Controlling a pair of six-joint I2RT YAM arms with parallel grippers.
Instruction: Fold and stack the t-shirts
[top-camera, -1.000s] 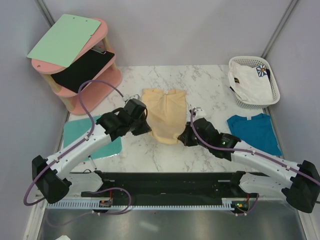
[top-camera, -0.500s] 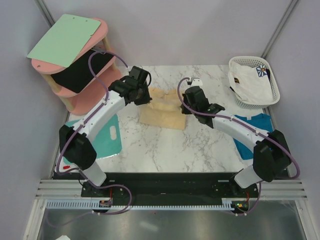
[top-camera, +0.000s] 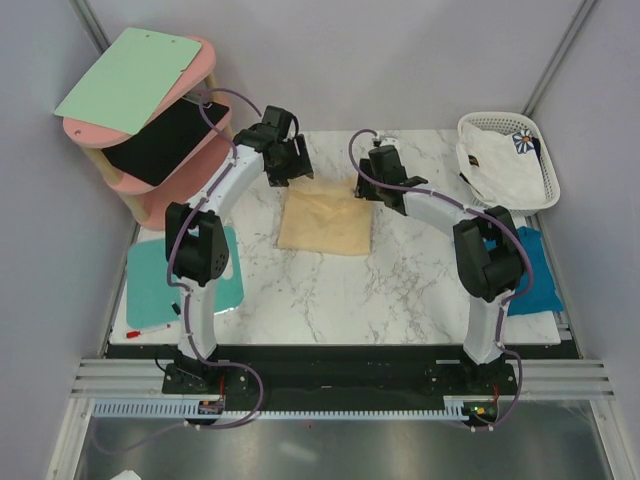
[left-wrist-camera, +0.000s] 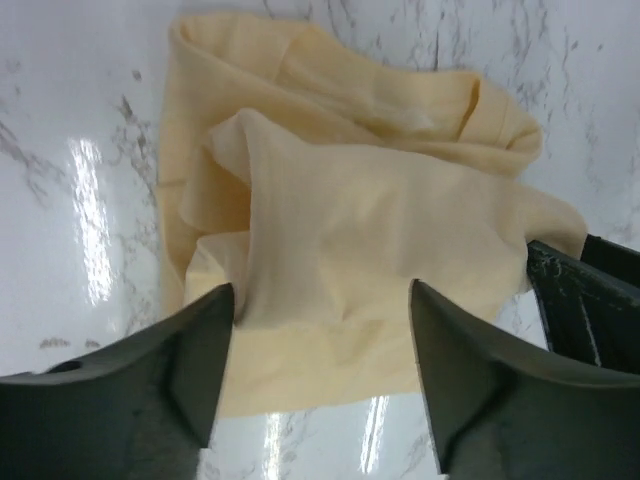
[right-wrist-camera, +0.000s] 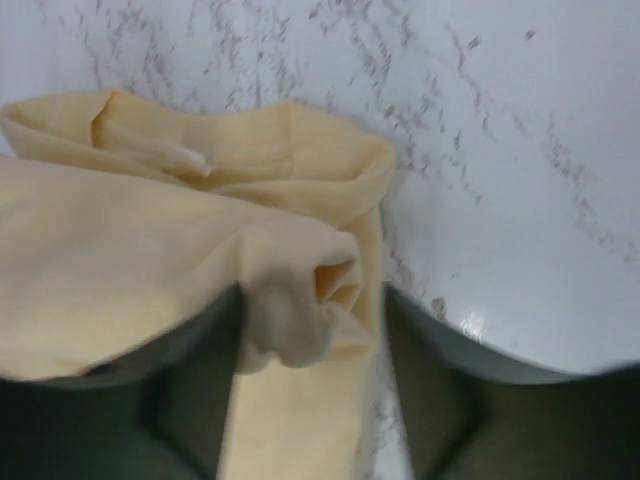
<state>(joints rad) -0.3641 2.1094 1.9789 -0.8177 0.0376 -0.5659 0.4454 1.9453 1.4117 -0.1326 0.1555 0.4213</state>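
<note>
The pale yellow t-shirt (top-camera: 325, 225) lies folded into a rough rectangle mid-table. My left gripper (top-camera: 291, 178) hovers at its far left corner and my right gripper (top-camera: 366, 190) at its far right corner. In the left wrist view the left gripper (left-wrist-camera: 320, 330) is open, with the yellow cloth (left-wrist-camera: 350, 220) lying loose beneath it. In the right wrist view the right gripper (right-wrist-camera: 315, 310) is open around a crumpled corner of the cloth (right-wrist-camera: 300, 290). A teal-blue t-shirt (top-camera: 535, 275) lies flat at the right, partly behind my right arm. A white flower-print t-shirt (top-camera: 500, 165) sits in the basket.
The white lattice basket (top-camera: 545, 150) stands at the back right. A pink shelf (top-camera: 215, 160) at the back left holds a green board (top-camera: 130, 75) and a black one (top-camera: 170, 135). A turquoise board (top-camera: 150, 290) and a red pen (top-camera: 155, 326) lie at the left.
Both arms swept from the near side to the far side, carrying the yellow shirt's near edge over and folding it in half. Both grippers then opened and let go of the cloth.
</note>
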